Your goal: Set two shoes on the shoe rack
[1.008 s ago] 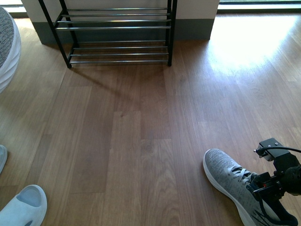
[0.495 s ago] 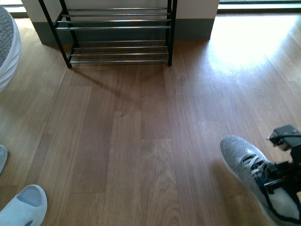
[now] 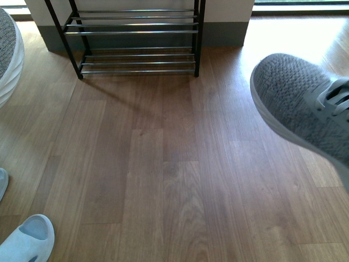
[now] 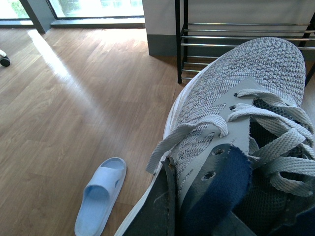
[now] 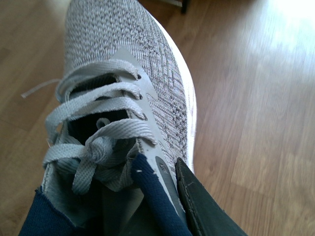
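Looming grey knit sneaker (image 3: pixel 294 103), white sole

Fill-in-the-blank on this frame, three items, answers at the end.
1. The right gripper holds a grey sneaker with a ___ sole.
2. The left gripper holds the other sneaker, its ___ pointing at the shoe rack.
3. The slide lying on the wooden floor is pale ___.
Answers: white; toe; blue.

Left claw (image 4: pixel 170 216) tight on left sneaker (image 4: pixel 256 73), right claw (image 5: pixel 184 211) on right sneaker (image 5: pixel 113 44).
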### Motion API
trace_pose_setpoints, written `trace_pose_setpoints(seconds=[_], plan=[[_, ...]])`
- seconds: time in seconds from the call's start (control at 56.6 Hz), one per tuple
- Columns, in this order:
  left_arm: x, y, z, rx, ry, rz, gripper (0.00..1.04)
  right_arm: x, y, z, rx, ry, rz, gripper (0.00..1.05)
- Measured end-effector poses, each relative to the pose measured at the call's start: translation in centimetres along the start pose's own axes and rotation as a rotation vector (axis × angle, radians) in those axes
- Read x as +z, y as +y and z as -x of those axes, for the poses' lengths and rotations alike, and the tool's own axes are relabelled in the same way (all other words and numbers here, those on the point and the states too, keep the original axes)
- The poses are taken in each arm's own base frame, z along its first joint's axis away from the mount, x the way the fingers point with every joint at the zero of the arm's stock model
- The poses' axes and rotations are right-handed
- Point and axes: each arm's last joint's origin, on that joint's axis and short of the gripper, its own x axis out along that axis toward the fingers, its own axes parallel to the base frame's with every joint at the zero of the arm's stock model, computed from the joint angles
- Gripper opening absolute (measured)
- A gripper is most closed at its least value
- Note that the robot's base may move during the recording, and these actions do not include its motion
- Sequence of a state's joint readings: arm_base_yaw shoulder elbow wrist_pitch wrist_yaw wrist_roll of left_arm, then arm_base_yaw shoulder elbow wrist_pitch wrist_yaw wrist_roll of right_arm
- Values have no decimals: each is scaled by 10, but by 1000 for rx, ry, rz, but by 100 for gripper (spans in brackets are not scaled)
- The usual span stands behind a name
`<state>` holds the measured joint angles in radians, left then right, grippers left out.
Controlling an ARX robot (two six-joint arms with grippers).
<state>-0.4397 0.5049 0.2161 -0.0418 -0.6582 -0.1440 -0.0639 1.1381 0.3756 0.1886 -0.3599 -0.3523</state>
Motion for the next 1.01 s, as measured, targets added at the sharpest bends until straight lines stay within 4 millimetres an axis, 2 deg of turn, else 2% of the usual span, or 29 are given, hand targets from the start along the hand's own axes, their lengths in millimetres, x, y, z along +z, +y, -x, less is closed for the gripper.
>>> trace_pose_setpoints(seconds=[0.106, 0.23, 1.008], plan=[[0, 0, 0, 0, 0, 0, 2, 9, 14, 31, -21, -99, 49, 1], [0, 0, 0, 0, 0, 0, 2, 12, 21, 49, -45, -181, 85, 1], [0, 0, 0, 2, 0, 0, 2, 9, 23, 49, -45, -177, 85, 1]])
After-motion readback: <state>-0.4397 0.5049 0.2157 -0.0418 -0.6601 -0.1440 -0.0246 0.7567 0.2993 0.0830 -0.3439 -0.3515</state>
